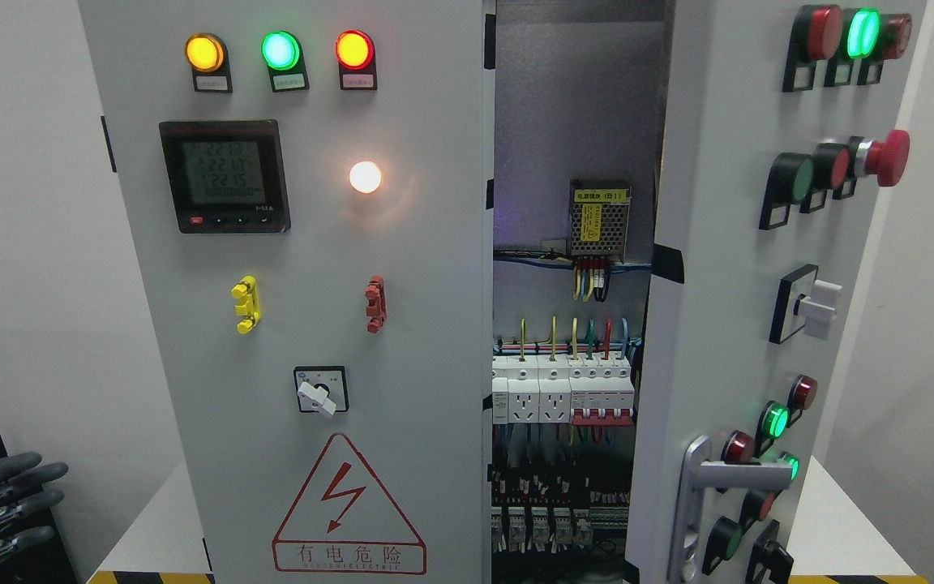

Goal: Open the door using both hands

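Observation:
A grey electrical cabinet fills the view. Its right door stands swung partly open toward me, with a silver lever handle near its lower edge. The left door is closed flat. Between them the gap shows the inside: a power supply, coloured wires and a row of breakers. My left hand moves low at the picture's left edge, away from the cabinet, its grey fingers stretched out and holding nothing. The right hand does not show.
The left door carries three lit lamps, a digital meter, a white lamp, a rotary switch and a warning triangle. Buttons, lamps and a red emergency stop stick out of the right door. The cabinet stands on a white table.

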Motion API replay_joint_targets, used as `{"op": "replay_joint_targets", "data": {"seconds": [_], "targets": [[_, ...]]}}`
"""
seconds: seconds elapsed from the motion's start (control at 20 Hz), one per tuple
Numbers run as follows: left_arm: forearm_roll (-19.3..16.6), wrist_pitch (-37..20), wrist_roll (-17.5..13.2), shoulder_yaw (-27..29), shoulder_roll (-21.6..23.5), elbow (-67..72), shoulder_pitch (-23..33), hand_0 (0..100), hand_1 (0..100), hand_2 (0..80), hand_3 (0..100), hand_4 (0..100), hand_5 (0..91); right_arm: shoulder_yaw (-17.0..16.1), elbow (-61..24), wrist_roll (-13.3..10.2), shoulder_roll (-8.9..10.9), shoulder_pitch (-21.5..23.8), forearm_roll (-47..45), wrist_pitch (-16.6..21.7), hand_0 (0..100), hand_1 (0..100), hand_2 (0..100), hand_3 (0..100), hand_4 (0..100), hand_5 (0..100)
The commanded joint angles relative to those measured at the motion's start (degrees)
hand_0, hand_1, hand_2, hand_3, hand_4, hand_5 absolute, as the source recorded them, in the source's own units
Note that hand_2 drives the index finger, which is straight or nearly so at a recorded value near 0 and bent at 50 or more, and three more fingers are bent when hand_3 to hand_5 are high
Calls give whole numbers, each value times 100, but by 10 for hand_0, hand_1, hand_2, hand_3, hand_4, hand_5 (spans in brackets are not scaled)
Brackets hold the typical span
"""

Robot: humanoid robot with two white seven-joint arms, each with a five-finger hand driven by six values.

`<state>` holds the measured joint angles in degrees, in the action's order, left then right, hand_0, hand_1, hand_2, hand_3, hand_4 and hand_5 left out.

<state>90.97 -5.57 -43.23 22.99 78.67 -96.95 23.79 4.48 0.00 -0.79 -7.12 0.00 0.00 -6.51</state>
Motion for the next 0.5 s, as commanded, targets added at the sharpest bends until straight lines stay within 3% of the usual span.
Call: {"op": "replay_joint_targets", "data": {"seconds": [0.0, 0.3, 0.45], "targets": [[334, 12, -19, 126, 1168, -851, -313, 0, 0, 0, 0, 0, 0, 0, -185, 0, 0, 176, 123, 0, 381, 0, 0, 0, 0, 0], [351, 30, -10, -48, 1204, -1116, -594, 0, 0, 0, 0, 0, 0, 0, -185, 0, 0, 176, 123, 0, 381, 0, 0, 0, 0, 0], [343, 30, -10, -995, 1195, -1125, -1330, 0, 0, 0, 0, 0, 0, 0, -185, 0, 0, 176, 123, 0, 381, 0, 0, 0, 0, 0]]}}
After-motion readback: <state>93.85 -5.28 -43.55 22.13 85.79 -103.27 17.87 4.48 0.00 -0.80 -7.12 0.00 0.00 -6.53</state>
